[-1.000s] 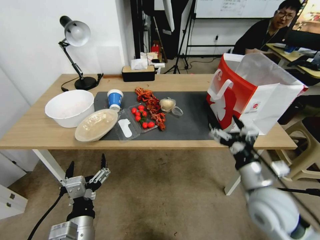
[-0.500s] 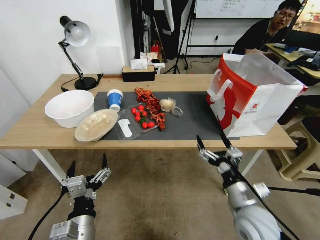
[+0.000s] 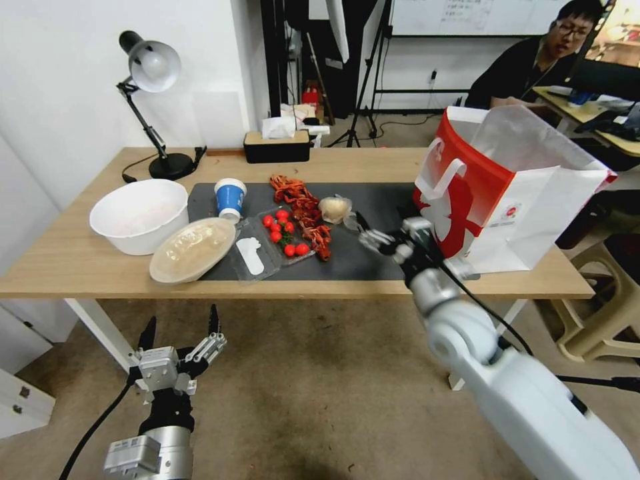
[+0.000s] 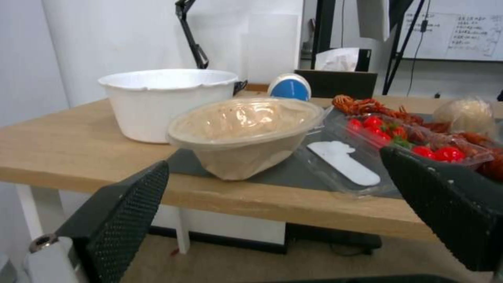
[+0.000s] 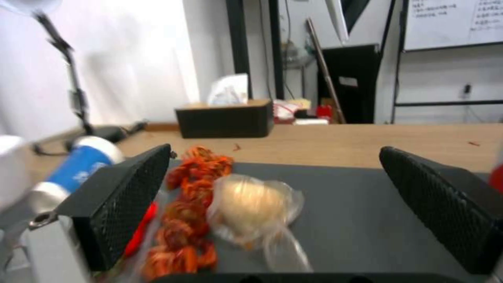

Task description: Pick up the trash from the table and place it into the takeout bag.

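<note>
On the table point(image 3: 80, 267) we count one paper cup point(image 3: 230, 198), one bowl lid point(image 3: 192, 249), one wrap wad point(image 3: 335, 209) on the mat point(image 3: 380, 247). Right gripper point(image 3: 381, 228) spread near the wad; left gripper point(image 3: 180, 328) spread below the table edge. One bag point(image 3: 507, 193) at the right end.

Both arms showing white-silver shells, black cables trailing; left gripper point(image 3: 180, 327) and right gripper point(image 3: 381, 227) carrying black mesh-textured fingers point(image 4: 122, 220).

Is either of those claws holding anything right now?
No. The right gripper is open above the dark grey mat; the left gripper is open below the table edge.
</note>
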Available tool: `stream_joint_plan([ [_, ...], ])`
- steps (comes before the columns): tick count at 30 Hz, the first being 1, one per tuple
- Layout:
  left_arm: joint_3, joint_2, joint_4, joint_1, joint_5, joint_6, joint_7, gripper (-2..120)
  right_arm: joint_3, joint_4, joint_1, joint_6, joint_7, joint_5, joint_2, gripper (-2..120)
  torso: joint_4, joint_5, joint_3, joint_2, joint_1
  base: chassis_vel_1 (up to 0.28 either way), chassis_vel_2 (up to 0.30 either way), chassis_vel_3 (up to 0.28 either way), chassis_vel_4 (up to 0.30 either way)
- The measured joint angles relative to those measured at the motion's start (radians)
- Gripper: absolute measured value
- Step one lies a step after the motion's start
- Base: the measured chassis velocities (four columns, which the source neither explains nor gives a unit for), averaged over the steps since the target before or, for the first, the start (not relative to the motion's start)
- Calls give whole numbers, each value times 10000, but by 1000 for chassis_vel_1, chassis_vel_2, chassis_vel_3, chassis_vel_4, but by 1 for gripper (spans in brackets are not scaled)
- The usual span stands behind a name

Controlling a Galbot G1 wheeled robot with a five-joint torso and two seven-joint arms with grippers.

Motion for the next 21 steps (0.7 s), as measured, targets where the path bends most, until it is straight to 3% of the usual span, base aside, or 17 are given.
stream_joint_plan([
  [3, 7, -114, 71, 30, 29, -44, -10, 100, -1331, -1382, 2176, -1020, 1088, 311, 626, 100, 4, -2, 0, 0, 1, 0, 0, 0, 0],
  [7, -66, -129, 90, 70, 26, -70, -45, 100, -2013, -2626, 3315, -1514, 1373, 598, 1143, 100, 1, -2, 0, 0, 1, 0, 0, 0, 0],
  [15, -166, -60, 139, 67, -55, -99, -106, 100, -2632, -4319, 4496, -2331, 1862, 630, 2033, 100, 1, -5, 0, 0, -1, 0, 0, 0, 0],
  [21, -193, 11, 166, 49, -129, -102, -141, 100, -2697, -4846, 4702, -2916, 2102, 796, 2422, 100, 3, -4, -1, 0, -1, 0, 0, 0, 0],
])
